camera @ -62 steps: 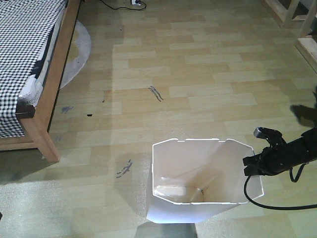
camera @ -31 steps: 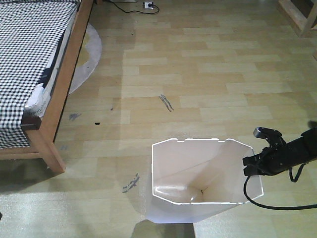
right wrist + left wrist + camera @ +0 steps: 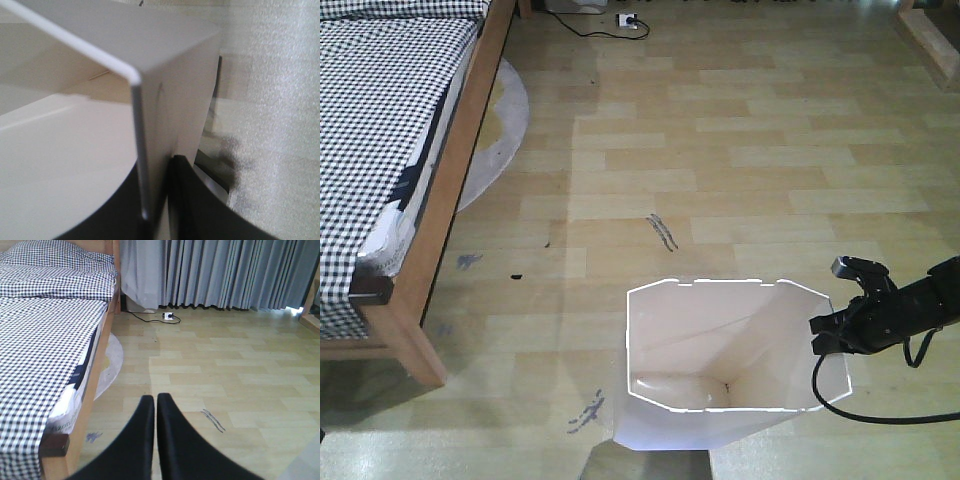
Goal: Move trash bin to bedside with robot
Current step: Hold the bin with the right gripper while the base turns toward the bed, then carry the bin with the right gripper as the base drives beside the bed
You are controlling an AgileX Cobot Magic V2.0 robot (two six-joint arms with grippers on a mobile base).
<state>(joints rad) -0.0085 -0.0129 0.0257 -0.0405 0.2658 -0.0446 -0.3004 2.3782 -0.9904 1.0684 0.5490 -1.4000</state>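
Right hand (image 3: 823, 335): clenched on the right-side rim of the trash bin (image 3: 695, 330). The right wrist view shows the thin white wall pinched between the two black fingers (image 3: 187, 200), one inside the bin and one outside.

Left hand (image 3: 155, 432): fingers pressed together, carrying nothing, pointed across the floor (image 3: 750, 170) alongside the bed (image 3: 390, 120).

Trash bin: upright on the floor, low in the front view, mouth open and nothing visible inside.

Governing relation: the bed lies to the left of the bin and somewhat ahead of it. Its wooden side rail (image 3: 455, 190) runs away from the camera, and a stretch of bare floor separates the two. The grip is on the bin wall farthest from the bed. In my judgement, the bin must therefore travel leftward, away from the holding arm's side, to finish beside that rail. The bin is not yet at the bedside.
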